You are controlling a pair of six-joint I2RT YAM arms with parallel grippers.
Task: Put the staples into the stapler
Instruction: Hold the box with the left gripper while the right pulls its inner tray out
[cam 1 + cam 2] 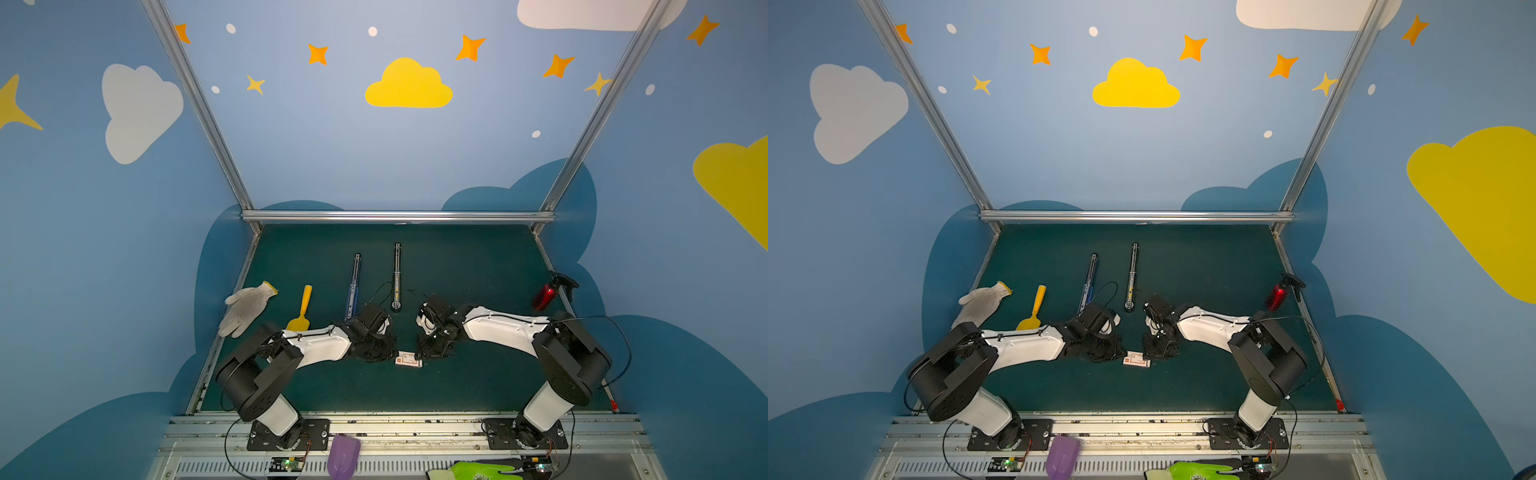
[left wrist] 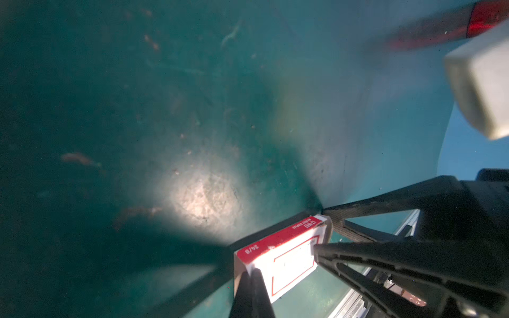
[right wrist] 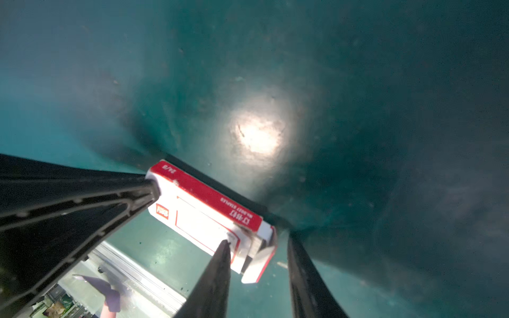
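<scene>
The staple box [image 3: 209,209] abuts the closed left gripper [image 3: 154,190], its other end straddled by the right gripper [image 3: 258,241], jaws parted.

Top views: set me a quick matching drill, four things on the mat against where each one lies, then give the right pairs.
Things:
1. staple box
2. cloth glove
3. spray bottle
4. yellow scoop

Places, as seen in both top views:
A. by the right edge of the mat
B. just right of the cloth glove
C. between the left gripper and the right gripper, front middle
D. at the left edge of the mat

Pairs: 1-C, 2-D, 3-A, 4-B.
</scene>
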